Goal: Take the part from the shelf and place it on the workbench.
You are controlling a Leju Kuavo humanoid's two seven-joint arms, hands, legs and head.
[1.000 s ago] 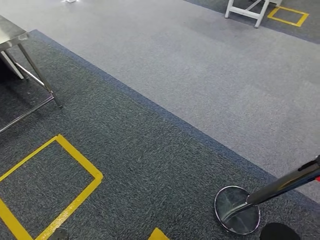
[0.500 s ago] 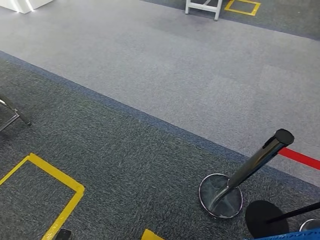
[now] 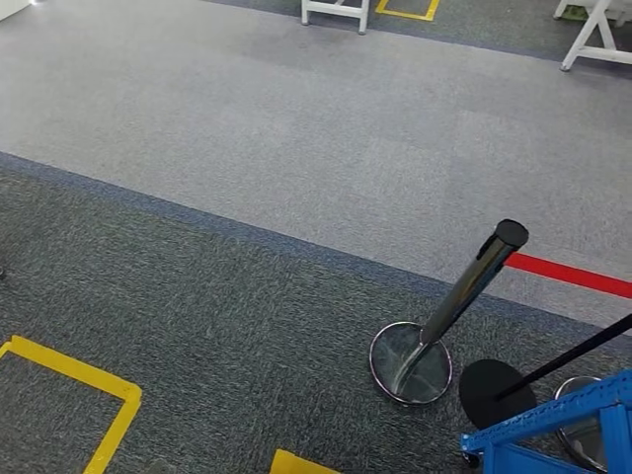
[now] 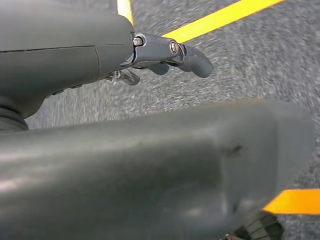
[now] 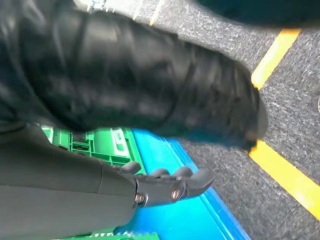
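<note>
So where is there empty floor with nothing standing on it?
The widest bare patch is the light grey carpet, between the white table legs far off and the dark carpet nearer. The dark strip up to the yellow tape is bare too. It is crowded around the chrome post, black base and blue frame.

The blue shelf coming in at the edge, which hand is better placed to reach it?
Probably the right. The blue shelf sits at the robot's right in the head view, and the right hand hangs empty beside blue shelf metal and a green crate. The left hand hangs over carpet.
</note>
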